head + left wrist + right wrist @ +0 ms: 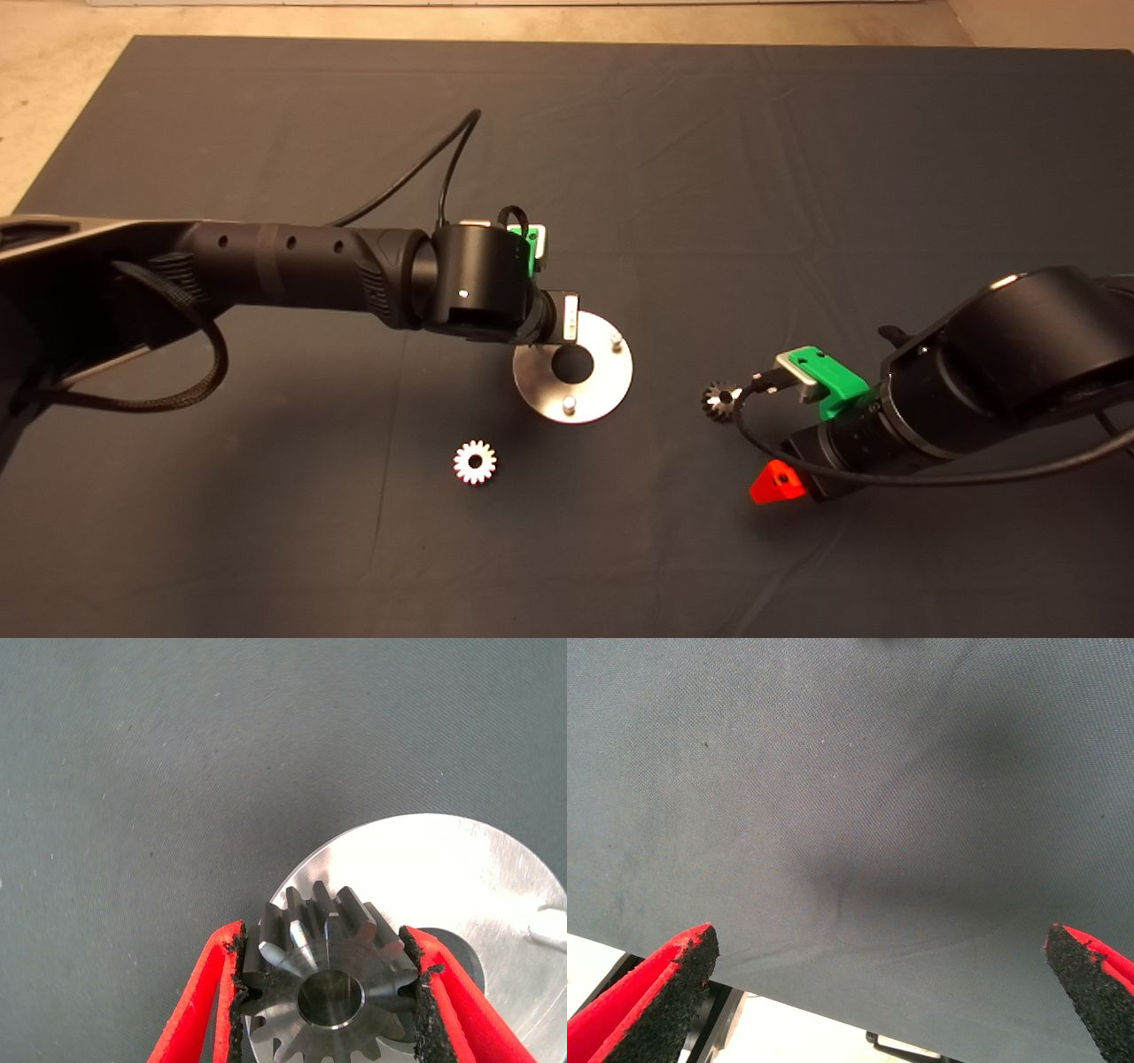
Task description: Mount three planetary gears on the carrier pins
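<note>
Nearest the camera edge in head view, a loose gear (475, 462) lies flat on the dark mat (673, 159), pale and toothed, near the plate but not touching it. To its right sits the right gripper (772, 484), low over the mat, only one red fingertip showing in head view; in the right wrist view its fingers (664, 992) stand wide apart with nothing between them, just mat fabric. A second gear (721, 400), darker, rests on the mat just beside the right arm's green bracket, between that arm and the round plate (602, 390). The plate lies flat mid-mat with a large central hole; two carrier pins (570, 405) are visible standing up from it, the third spot hidden under the left wrist. The left gripper (330, 1001) hangs over the plate's far-left rim, fingers (213, 992) closed onto a third gear (332, 988), pads touching its teeth on both sides, bore facing the camera, plate (461, 895) right behind it. Whether that gear touches the plate or a pin cannot be told. No readable writing or labels anywhere.
</note>
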Tool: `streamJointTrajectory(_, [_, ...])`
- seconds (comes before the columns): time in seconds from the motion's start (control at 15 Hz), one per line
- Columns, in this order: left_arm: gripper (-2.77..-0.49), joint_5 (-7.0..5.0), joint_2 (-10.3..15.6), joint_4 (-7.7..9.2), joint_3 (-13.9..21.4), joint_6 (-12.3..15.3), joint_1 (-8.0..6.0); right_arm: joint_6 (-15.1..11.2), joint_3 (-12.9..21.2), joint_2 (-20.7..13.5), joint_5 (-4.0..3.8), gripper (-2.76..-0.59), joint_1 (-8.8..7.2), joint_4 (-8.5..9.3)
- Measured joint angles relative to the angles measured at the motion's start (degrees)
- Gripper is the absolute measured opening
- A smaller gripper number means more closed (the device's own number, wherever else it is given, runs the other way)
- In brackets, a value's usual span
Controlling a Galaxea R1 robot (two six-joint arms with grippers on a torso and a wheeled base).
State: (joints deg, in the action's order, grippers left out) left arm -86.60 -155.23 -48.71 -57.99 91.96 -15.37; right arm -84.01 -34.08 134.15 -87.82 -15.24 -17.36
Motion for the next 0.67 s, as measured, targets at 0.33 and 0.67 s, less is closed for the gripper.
streamJointTrajectory(0.33, [-2.32,0.11,0.0,0.0,0.0,-1.4,0.0,0.0,0.0,0.0,0.0,-0.6,0.0,0.0])
streamJointTrajectory(0.67, [-2.32,0.05,0.0,0.0,-0.2,-1.8,0.44,0.0,0.0,0.0,0.01,-0.6,0.0,0.0])
